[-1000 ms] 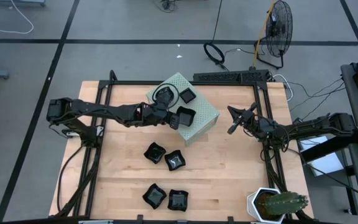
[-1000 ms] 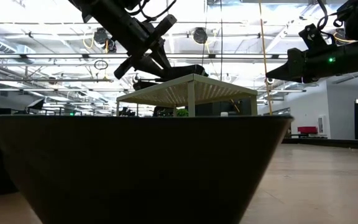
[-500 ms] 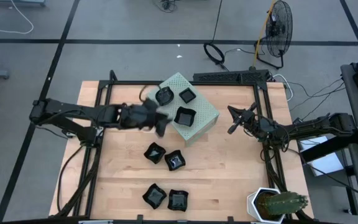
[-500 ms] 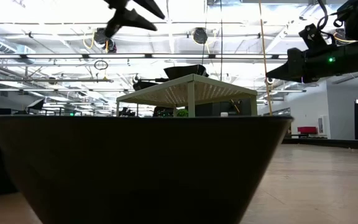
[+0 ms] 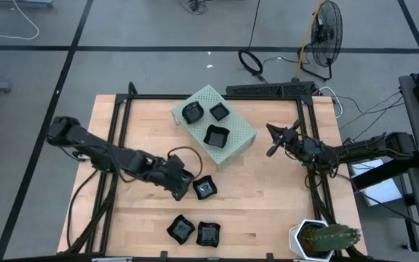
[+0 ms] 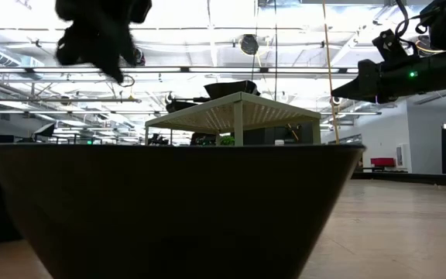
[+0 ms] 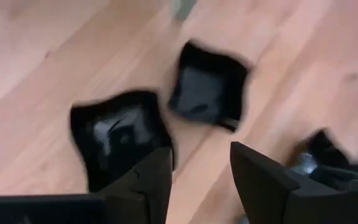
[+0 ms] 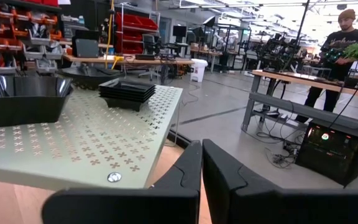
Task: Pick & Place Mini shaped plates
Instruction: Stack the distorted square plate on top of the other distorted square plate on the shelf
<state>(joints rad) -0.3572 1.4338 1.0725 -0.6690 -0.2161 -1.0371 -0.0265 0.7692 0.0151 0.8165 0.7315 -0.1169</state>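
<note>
four glossy black wavy-edged mini plates lie loose on the pale wooden table [image 5: 268, 211]: the upper pair, one [image 5: 205, 188] in plain sight and one [image 7: 114, 134] mostly hidden under the arm in the high view, and the lower pair [image 5: 181, 228] [image 5: 208, 233] near the front edge. the left gripper [image 5: 182, 185] hangs well above the upper pair, fingers apart and holding nothing, straddling the edge of the nearer plate in the wrist view.

risk: the two upper plates sit just beside each other, so a closing finger could nudge the neighbour or slip off a glossy rim; a skewed pinch could flip the dish.

the pale green perforated box [image 5: 233, 143] carries three plates on its top: a round one [image 5: 191, 112], a small square [image 5: 219, 111] and a larger wavy one [image 5: 216, 136].

the right gripper [image 5: 275, 142] waits by the box's right side, fingers together, holding nothing.
</note>
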